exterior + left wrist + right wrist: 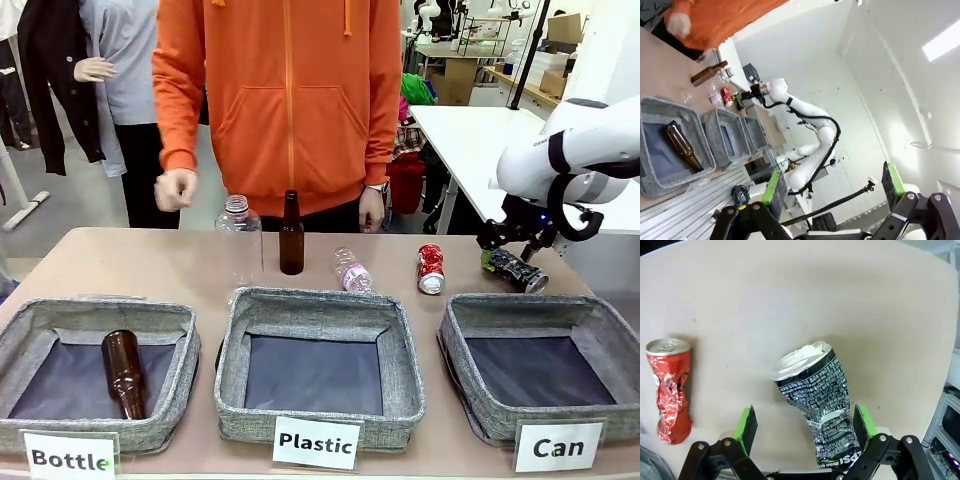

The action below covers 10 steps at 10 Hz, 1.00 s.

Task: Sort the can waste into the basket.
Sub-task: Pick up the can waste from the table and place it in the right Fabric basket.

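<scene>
Left gripper point(832, 172) hangs spread wide, holding nothing. Lower left, the Bottle basket point(60, 312) holds one brown bottle point(123, 372); the Plastic basket point(318, 300) at centre holds nothing. The red can point(430, 269) waits right of centre. Far right, the right gripper point(805, 412) straddles the black can point(515, 269), jaws wide, apparently lined up to grasp. The Can basket point(540, 305) at lower right holds nothing yet.

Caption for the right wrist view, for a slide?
The open right gripper brackets the black can; the red can lies apart.

Brown btl point(124, 372) lying in Bottle basket point(60, 312), 2nd brown btl point(291, 238) upright, clear btl point(240, 238) just beside
</scene>
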Tool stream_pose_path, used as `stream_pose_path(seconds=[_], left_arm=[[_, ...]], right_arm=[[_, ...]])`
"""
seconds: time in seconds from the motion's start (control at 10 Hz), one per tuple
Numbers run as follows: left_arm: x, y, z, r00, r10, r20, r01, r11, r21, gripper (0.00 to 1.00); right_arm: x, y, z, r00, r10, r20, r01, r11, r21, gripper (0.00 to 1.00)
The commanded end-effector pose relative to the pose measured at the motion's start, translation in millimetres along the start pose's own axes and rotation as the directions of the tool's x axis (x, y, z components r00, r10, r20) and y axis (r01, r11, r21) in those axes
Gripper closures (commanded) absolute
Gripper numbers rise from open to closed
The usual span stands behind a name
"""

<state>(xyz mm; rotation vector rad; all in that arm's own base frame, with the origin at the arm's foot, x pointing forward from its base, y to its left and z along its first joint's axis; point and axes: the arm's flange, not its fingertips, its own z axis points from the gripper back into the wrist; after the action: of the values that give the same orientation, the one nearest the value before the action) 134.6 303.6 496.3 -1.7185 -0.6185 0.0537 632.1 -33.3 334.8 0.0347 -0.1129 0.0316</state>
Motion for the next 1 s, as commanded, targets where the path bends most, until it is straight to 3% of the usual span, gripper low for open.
stream_pose_path(seconds=[0.0, 0.2, 0.4, 0.5, 0.6, 0.7, 0.8, 0.9], left_arm=[[3, 16, -39, 0.989, 0.074, -0.125, -0.069, 0.997, 0.042, 0.00], [19, 64, -118, 0.931, 0.214, -0.297, -0.164, 0.969, 0.185, 0.00], [13, 102, -159, 0.891, 0.316, -0.327, -0.231, 0.934, 0.274, 0.00], [12, 119, -172, 0.895, 0.356, -0.270, -0.247, 0.897, 0.367, 0.00], [19, 103, -146, 0.899, 0.307, -0.311, -0.247, 0.944, 0.219, 0.00], [19, 103, -146, 0.899, 0.307, -0.311, -0.247, 0.944, 0.219, 0.00], [19, 103, -146, 0.899, 0.307, -0.311, -0.247, 0.944, 0.219, 0.00], [19, 103, -146, 0.899, 0.307, -0.311, -0.247, 0.944, 0.219, 0.00]], right_arm=[[8, 1, 4, 0.999, -0.024, -0.027, 0.023, 0.999, -0.043, 0.00], [10, 1, -2, 0.998, -0.031, -0.048, 0.029, 0.999, -0.039, 0.00], [10, 3, -9, 0.998, -0.015, -0.067, 0.013, 0.999, -0.040, 0.00], [14, 5, -13, 0.998, -0.013, -0.069, 0.011, 0.999, -0.034, 0.00], [14, 7, -14, 0.997, -0.004, -0.071, 0.002, 1.000, -0.027, 0.00], [13, 5, -14, 0.997, -0.001, -0.076, -0.002, 0.999, -0.040, 0.60], [13, 5, -14, 0.996, 0.006, -0.084, -0.009, 0.999, -0.035, 0.60], [14, 5, -15, 0.996, 0.009, -0.092, -0.012, 1.000, -0.029, 1.00]])
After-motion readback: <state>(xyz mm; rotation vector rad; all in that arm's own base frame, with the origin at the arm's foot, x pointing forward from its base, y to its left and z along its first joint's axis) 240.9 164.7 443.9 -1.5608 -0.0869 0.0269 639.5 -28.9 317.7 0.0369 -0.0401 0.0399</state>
